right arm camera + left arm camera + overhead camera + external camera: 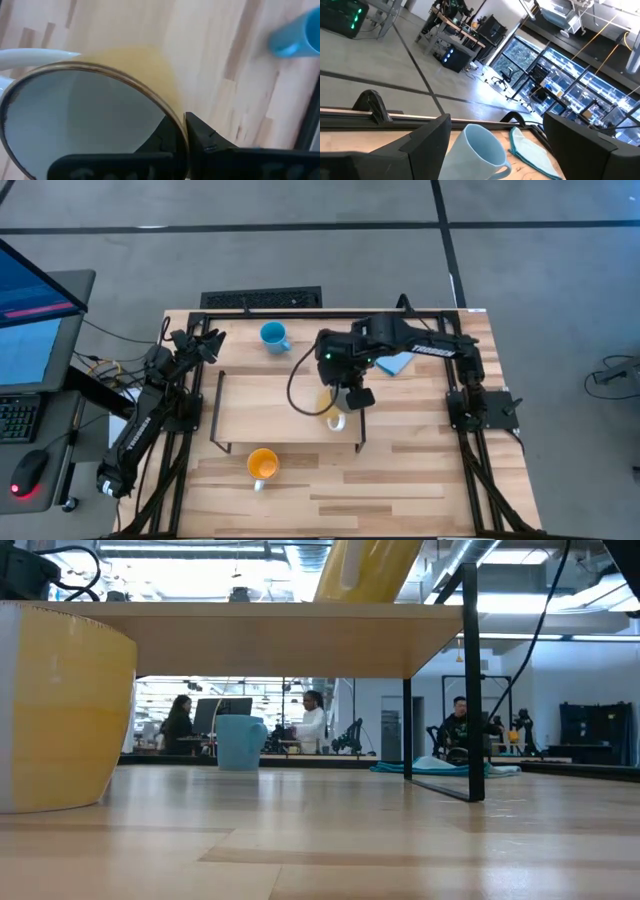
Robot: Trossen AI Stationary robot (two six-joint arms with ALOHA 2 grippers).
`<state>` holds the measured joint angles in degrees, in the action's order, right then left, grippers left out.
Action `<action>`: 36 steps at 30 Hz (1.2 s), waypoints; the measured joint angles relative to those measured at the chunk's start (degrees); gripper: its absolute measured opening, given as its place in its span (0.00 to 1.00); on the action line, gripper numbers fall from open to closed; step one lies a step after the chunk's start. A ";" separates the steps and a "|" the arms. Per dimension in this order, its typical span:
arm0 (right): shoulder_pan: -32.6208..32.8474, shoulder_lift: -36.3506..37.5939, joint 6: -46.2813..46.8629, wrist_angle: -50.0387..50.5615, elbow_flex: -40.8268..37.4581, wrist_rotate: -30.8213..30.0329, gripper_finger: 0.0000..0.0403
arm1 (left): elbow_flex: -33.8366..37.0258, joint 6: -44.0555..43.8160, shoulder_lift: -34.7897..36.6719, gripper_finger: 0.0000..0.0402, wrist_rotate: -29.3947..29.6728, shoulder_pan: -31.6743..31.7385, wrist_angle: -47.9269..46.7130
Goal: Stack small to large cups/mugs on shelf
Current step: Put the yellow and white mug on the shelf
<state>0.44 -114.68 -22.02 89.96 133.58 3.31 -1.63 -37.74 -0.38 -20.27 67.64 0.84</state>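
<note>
Orange mug (262,465) stands upright on the tabletop (400,480) at the near edge, in front of the shelf (270,405), handle toward the near side; in the low view it fills the left foreground (60,710). Shelf sits mid-table on black wire legs (474,680). Right gripper (350,395) is over the shelf's right end, fingers pinched almost shut on the rim of the yellow mug (335,418); the right wrist view shows the rim (95,115) clamped between its dark fingers (210,145), mug tilted, handle visible. Whether the mug touches the board cannot be told. Left gripper (205,345) hangs at the table's far-left corner, jaws wide apart, gripping nothing. Blue mug (273,336) stands at the far edge, just beyond the shelf, seen between the left fingers (430,145). Blue cloth (397,363) lies far right, partly under the right arm. People sit at desks in the room behind
</note>
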 joint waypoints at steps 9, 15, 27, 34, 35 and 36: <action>2.22 -0.03 4.28 0.04 0.04 -0.02 0.06 | 0.00 -0.39 0.00 0.77 -0.02 0.00 0.00; 1.93 0.14 5.57 -0.21 -2.13 -0.39 0.06 | 0.00 -0.39 0.00 0.77 -0.27 0.00 0.02; 1.74 0.45 7.72 -0.33 -6.19 -0.15 0.06 | -0.01 0.36 0.00 0.77 -0.33 -0.02 0.02; 1.83 -0.06 7.91 0.51 -3.85 -0.56 0.14 | -0.02 0.46 0.00 0.77 -0.33 -0.02 0.02; 1.80 -0.07 7.88 0.62 -3.85 -0.59 0.16 | 0.00 0.46 0.00 0.77 -0.33 -0.02 0.02; 1.80 -0.09 7.90 0.60 -3.85 -0.61 0.17 | -0.01 0.46 0.00 0.77 -0.33 -0.02 0.02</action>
<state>2.24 -114.77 -14.12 90.56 129.73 2.70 -1.64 -37.28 -0.38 -20.60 67.61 0.86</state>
